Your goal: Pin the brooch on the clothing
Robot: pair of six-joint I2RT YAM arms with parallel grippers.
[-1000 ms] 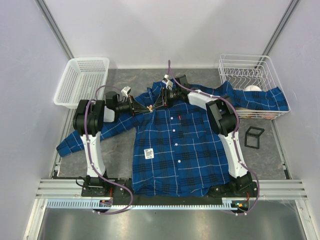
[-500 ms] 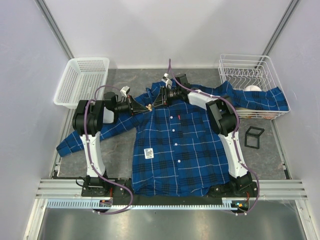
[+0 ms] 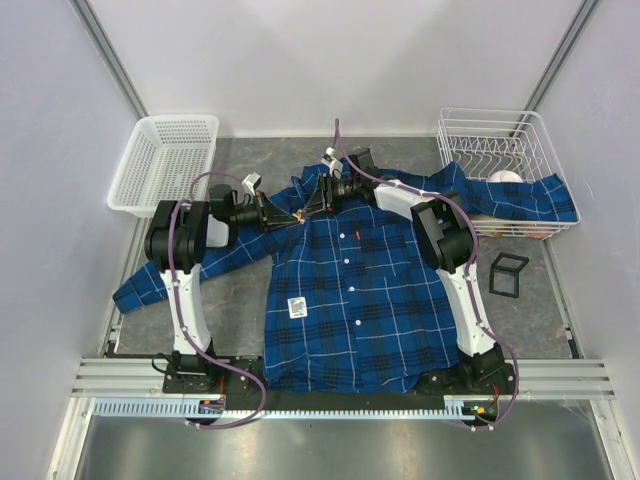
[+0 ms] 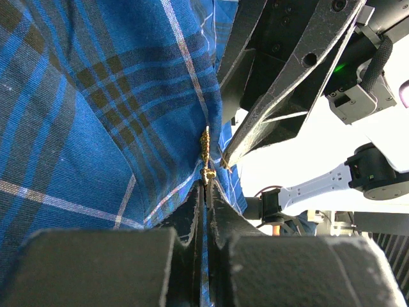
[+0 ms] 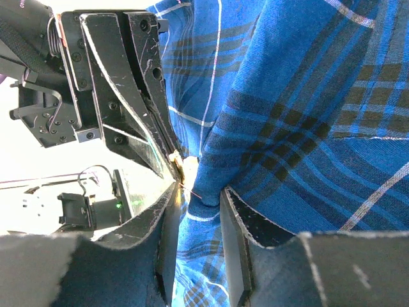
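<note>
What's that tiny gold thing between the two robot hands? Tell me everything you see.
The brooch is a tiny gold metal ornament with a knobbly, leafy outline. It lies along a raised fold of the blue plaid shirt near the collar. Its lower end seems pinched in the shut left hand, and the right hand is close beside it.

The left gripper (image 4: 204, 189), its jaws pressed together, holds the tiny gold metal brooch (image 4: 205, 149) against the blue plaid cloth shirt (image 4: 96, 128).

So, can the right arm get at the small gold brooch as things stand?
Probably yes: the small gold metal brooch sits just beyond the parted right fingers, though the left fingers pinch it at the blue plaid shirt.
</note>
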